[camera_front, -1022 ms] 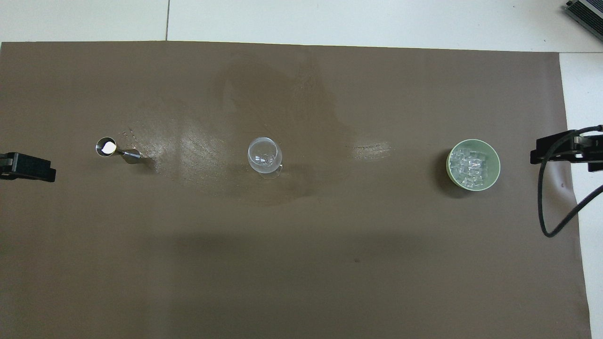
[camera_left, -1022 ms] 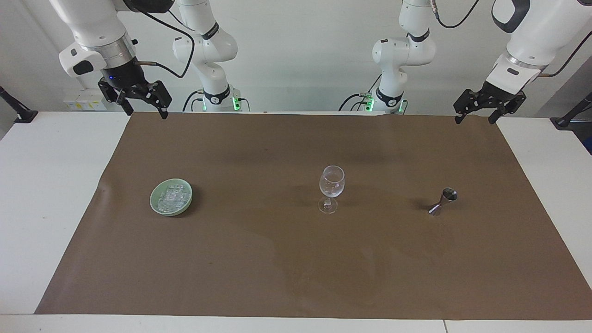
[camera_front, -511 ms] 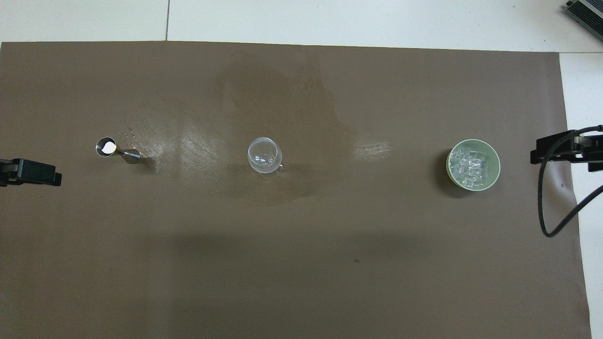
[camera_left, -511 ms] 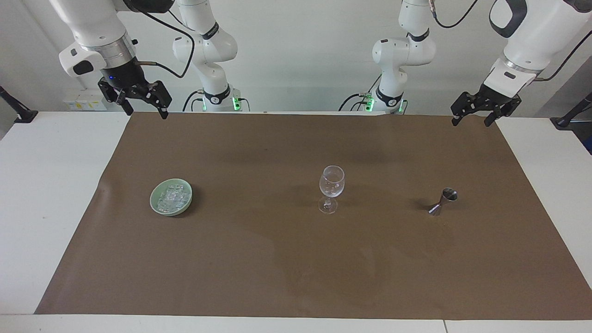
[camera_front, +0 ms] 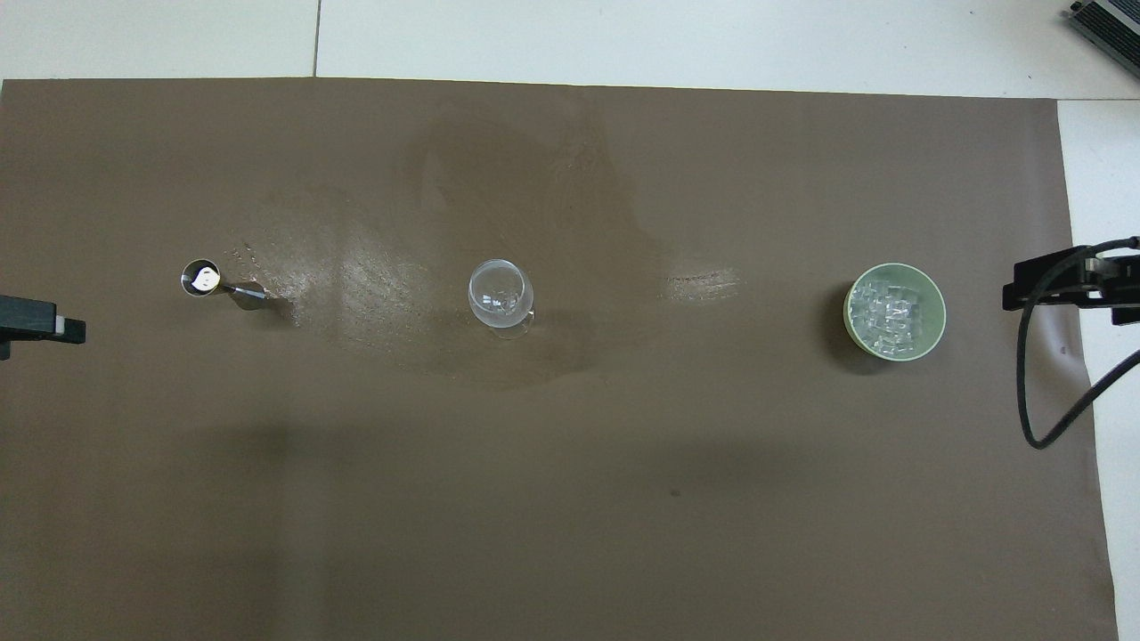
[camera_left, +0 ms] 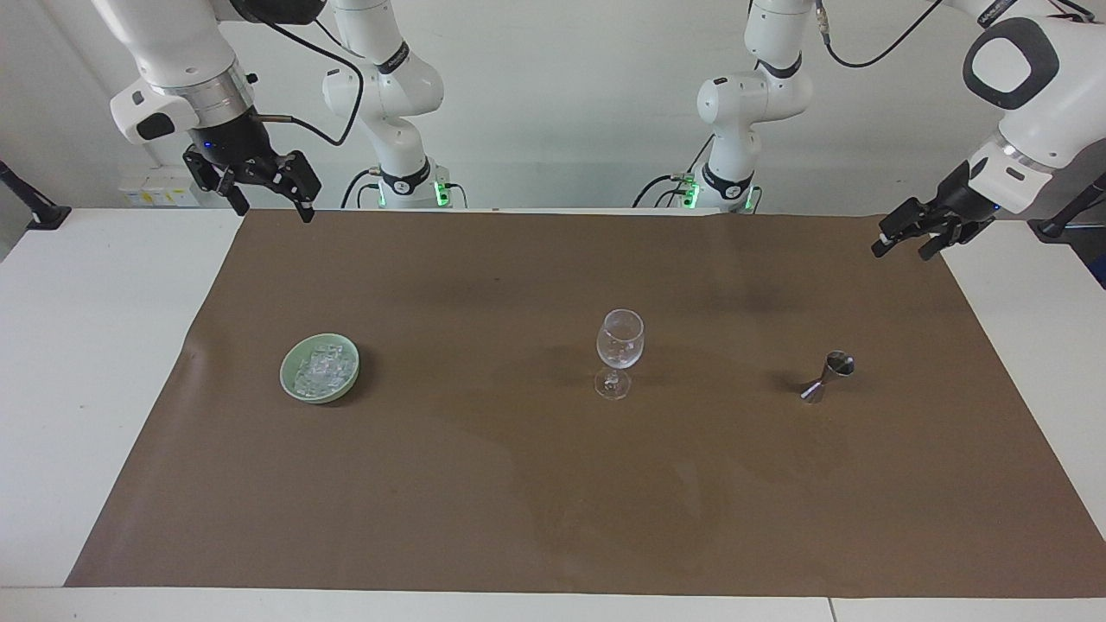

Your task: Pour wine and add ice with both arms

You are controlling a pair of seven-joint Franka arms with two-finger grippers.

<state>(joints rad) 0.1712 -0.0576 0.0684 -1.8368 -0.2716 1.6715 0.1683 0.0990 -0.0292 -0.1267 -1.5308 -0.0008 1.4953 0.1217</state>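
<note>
A clear stemmed wine glass (camera_left: 619,345) stands upright mid-mat; it also shows in the overhead view (camera_front: 500,294). A steel jigger (camera_left: 828,376) stands toward the left arm's end, seen too from overhead (camera_front: 218,283). The ice (camera_left: 321,367) lies heaped in a green bowl (camera_left: 286,375) toward the right arm's end; the ice (camera_front: 883,312) and bowl (camera_front: 936,313) also show from overhead. My left gripper (camera_left: 903,250) is open and empty, raised over the mat's edge by the jigger's end (camera_front: 53,325). My right gripper (camera_left: 272,210) is open and empty, raised over the mat's side edge; it waits (camera_front: 1051,285).
A brown mat (camera_left: 536,484) covers most of the white table (camera_left: 86,345). Shiny wet-looking patches (camera_front: 374,276) lie on the mat between the jigger and the glass. A black cable (camera_front: 1029,392) hangs from the right arm beside the bowl's end.
My left arm has swung outward toward its end of the table and lowered a little, and its gripper has turned. The right arm, glass, jigger and bowl have not moved.
</note>
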